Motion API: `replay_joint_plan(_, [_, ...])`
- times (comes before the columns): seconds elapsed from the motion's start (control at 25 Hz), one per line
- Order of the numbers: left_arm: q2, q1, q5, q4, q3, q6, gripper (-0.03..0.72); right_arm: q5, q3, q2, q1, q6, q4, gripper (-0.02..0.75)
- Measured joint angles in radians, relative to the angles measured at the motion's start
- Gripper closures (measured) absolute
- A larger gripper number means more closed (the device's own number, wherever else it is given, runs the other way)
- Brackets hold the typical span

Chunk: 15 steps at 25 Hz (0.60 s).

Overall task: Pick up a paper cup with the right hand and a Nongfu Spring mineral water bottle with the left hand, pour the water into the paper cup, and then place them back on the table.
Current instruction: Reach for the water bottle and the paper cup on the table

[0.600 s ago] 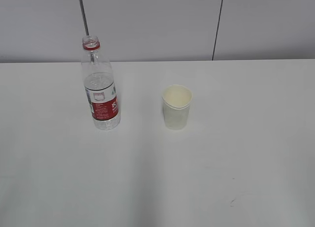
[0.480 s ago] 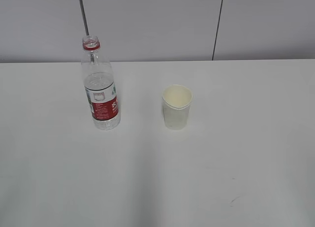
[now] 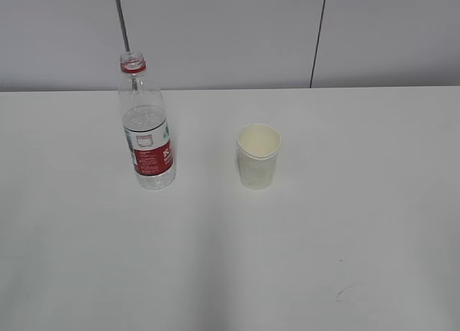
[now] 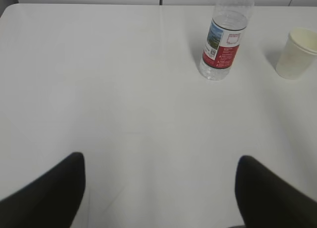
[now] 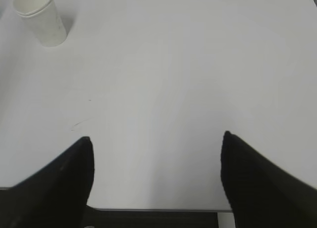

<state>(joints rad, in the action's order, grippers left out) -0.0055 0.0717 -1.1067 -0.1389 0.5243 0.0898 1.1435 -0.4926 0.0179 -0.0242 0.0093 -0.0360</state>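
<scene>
Distance is what matters here: both hands sit well back from their targets, at the near edge of the table (image 3: pixel 374 202), and neither shows in the exterior view. The left hand (image 4: pixel 158 188) has its two dark fingers spread wide with nothing between them; the Nongfu Spring mineral water bottle (image 4: pixel 224 40) lies far ahead of it and to the right of its centre line. The right hand (image 5: pixel 156 178) is likewise released and empty, and the paper cup (image 5: pixel 39 18) stands far ahead and well off to its left.

In the exterior view the bottle (image 3: pixel 147 126) stands upright on the left, long axis vertical, uncapped mouth pointing up, water (image 3: pixel 146 119) filling roughly the lower two thirds. The cup (image 3: pixel 258 156) stands just to its right and apart from it, upright, open end up.

By my judgement each arm is nearer its own object, so each needs a forward and inward reach, closing horizontally across an upright body.
</scene>
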Motion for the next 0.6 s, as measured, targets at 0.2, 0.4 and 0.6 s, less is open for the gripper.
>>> replay_joint_plan(0.2, [0.000,0.000,0.000,0.000,0.000,0.000,0.123,0.000,0.000,0.000,0.000,0.000,0.000,0.148])
replay_joint_plan(0.4, [0.000,0.000,0.000,0.000,0.000,0.000,0.123,0.000,0.000,0.000,0.000,0.000,0.000,0.148])
replay_joint_plan(0.6, [0.000,0.000,0.000,0.000,0.000,0.000,0.123,0.000,0.000,0.000,0.000,0.000,0.000,0.148])
